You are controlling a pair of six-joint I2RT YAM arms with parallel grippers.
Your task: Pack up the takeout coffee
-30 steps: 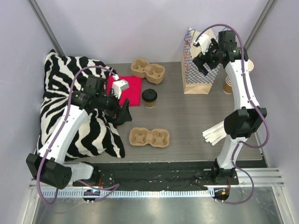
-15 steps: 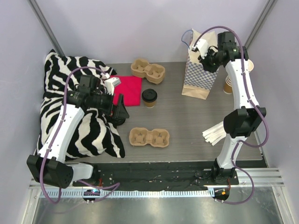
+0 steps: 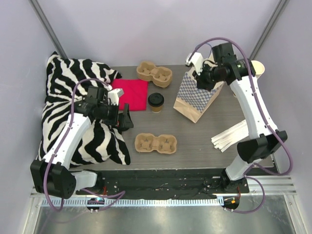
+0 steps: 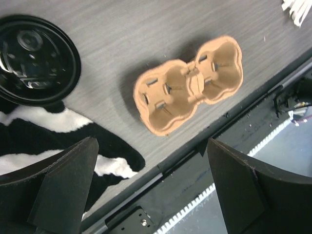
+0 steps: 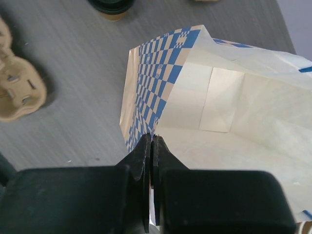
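A grey wood-grain table stands between pale walls. The coffee is upright near the middle of the top view, with its black lid on, just right of a red cloth. It stands free on the table and no gripper touches it.

The left gripper hangs to the lower left of the coffee, near it but apart, over the edge of a zebra pillow. Its jaws are spread wide and hold nothing. In its wrist view the gripper frames a tan carrier that lies on the table. A round black lid is in the upper left corner there, beside the zebra fabric; I cannot tell if a cup is under it.

The right gripper is to the upper right of the coffee, well apart from it. Its jaws are closed on the rim of a checked paper bag. The bag is tilted, with its mouth open and its base on the table to the right of the coffee. In the right wrist view the gripper pinches the bag at its edge, and the coffee shows only partly at the top edge, outside the bag.

A second carrier lies at the far side of the table, above the coffee in the top view.
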